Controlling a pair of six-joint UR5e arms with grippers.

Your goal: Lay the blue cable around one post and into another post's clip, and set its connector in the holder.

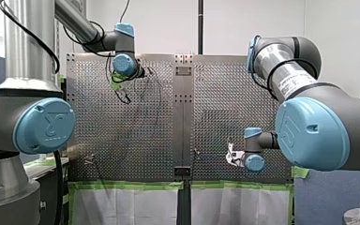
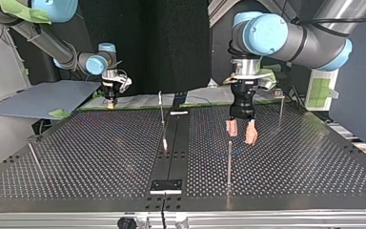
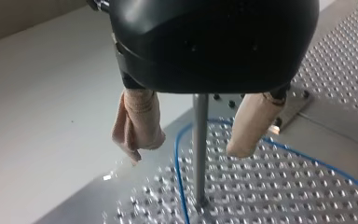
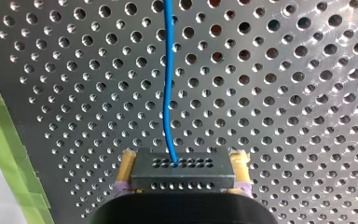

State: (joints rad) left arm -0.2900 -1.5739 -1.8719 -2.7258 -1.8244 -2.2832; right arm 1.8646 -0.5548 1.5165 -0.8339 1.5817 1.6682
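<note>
Running to 12 o'clock from the dark, hole-dotted rectangular connector point(image 4: 182, 170), thin glossy blue cable point(image 4: 168, 84), connector clamped by right gripper point(image 4: 183, 161), left gripper point(image 3: 191, 147) beige pads apart astride slim metal post point(image 3: 199, 177)

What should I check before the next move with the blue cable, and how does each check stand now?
1. Dark grey perforated connector block gripped: ok. My right gripper has its yellow-padded jaws shut on it.
2. Thin blue cable smooth near the connector block: ok. It runs away in one even line.
3. Cable bent round the thin metal post: ok. It curves round the post's foot.
4. My left gripper free: ok. Its beige-padded jaws stand open on either side of the post and hold nothing.
5. Cable in a clip: cannot tell, too small to see.
6. Connector block set down: not ok. It is held in my right jaws.
</note>
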